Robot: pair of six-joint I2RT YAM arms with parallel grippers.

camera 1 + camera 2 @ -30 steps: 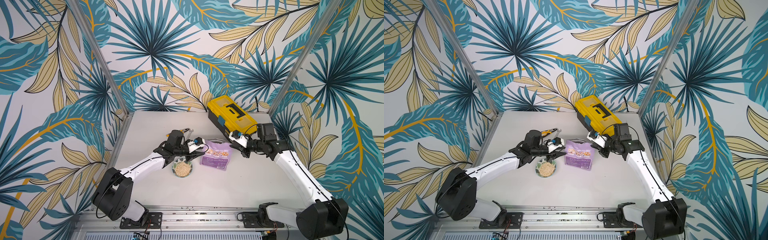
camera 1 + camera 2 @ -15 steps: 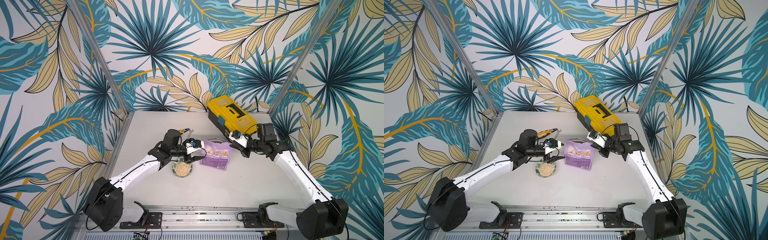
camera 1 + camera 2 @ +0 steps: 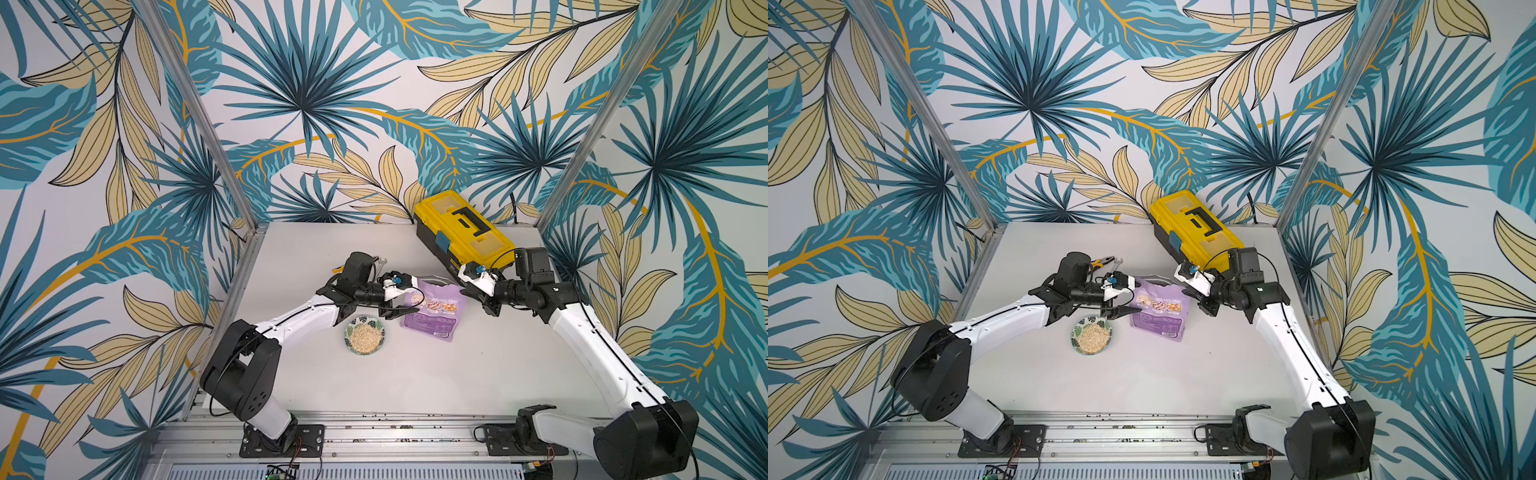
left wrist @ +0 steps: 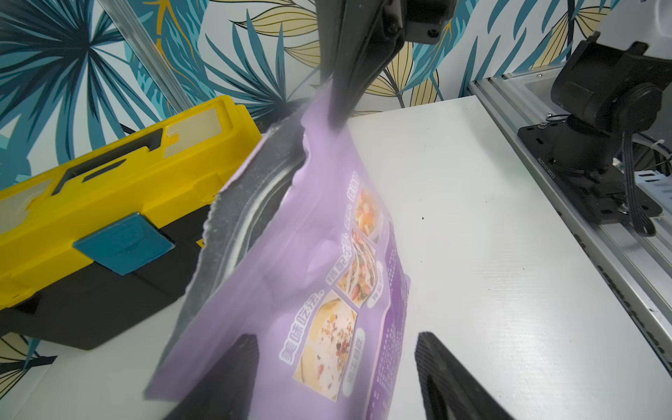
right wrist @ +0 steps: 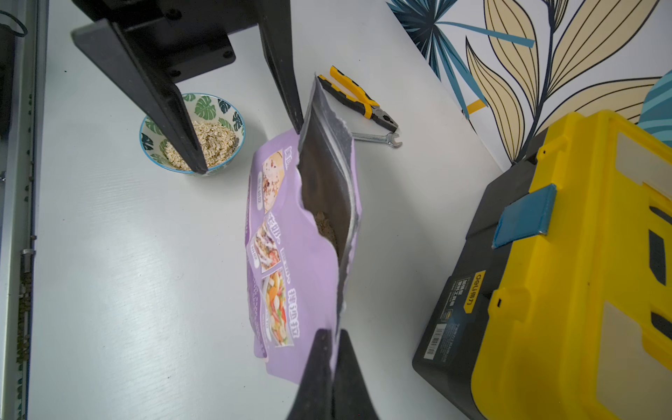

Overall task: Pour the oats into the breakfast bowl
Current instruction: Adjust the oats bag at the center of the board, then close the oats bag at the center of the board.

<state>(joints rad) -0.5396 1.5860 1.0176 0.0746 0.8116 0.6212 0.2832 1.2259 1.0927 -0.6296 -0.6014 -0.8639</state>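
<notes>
Heaped oats (image 3: pixel 365 337) in the breakfast bowl (image 3: pixel 352 323), tan flakes close to the rim; a few more deep inside the purple pouch (image 3: pixel 432 316), visible in the right wrist view. Breakfast bowl on the surface (image 3: pixel 415 382), just beside the pouch, not touching it. Pouch upright, ragged mouth agape, food photos on its front. On one top corner of the pouch, the right claw (image 5: pixel 332 332) clamped shut. At the opposite top corner, the left claw (image 3: pixel 413 298) spread wide, pinching nothing: one finger (image 5: pixel 163 109) above the bowl, the other beside the pouch's edge. Behind the pouch, near the back wall, a yellow toolbox (image 3: pixel 461 224) with lid closed. Past the left claw, toward the back, pliers (image 5: pixel 360 102) and a wrench (image 5: pixel 378 138) side by side on the surface.
</notes>
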